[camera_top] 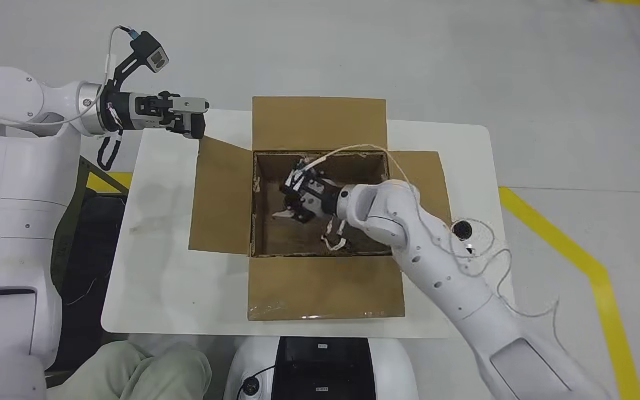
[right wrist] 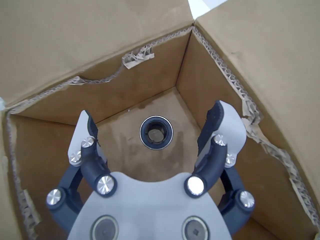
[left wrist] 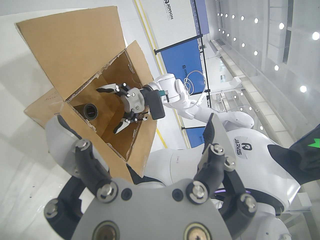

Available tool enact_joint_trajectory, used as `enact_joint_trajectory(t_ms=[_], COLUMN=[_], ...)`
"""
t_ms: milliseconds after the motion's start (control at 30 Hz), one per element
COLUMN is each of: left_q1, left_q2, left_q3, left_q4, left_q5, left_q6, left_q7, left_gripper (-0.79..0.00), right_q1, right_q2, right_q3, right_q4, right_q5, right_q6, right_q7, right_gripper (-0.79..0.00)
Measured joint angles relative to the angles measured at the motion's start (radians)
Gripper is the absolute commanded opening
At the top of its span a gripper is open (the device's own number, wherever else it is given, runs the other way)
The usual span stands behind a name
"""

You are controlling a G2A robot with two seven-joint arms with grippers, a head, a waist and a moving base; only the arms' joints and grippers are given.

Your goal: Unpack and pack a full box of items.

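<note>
The box (camera_top: 325, 288) sits on the white worktop (camera_top: 160, 270) with its near flap folded flat toward the robot. Inside, the right pincer (right wrist: 152, 111) hangs with its fingers spread wide, short of the walls' torn corrugated rims on either side. Beyond it a black cylinder (right wrist: 143, 132) rests on the box floor near a corner, apart from both walls, its open end facing the pincer and untouched. Farther off, past the box's far left corner, the left pincer (left wrist: 135, 119) hovers with fingers apart, holding nothing.
</note>
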Motion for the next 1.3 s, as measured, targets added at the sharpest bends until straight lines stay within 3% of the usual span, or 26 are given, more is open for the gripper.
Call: enact_joint_trajectory(t_ms=[633,1300], left_q1=[0.0,0.0], left_q2=[0.0,0.0], left_q3=[0.0,0.0], left_q4=[0.0,0.0], left_q5=[0.0,0.0], left_q6=[0.0,0.0], left_q7=[0.0,0.0], left_gripper=[0.0,0.0], right_q1=[-0.356,-0.807], right_q2=[0.09,0.166], right_q3=[0.235,0.566], right_q4=[-0.457,-0.737], right_q5=[-0.07,-0.229], right_q6=[-0.001,-0.009], right_q7=[0.042,-0.158], right_gripper=[0.0,0.0])
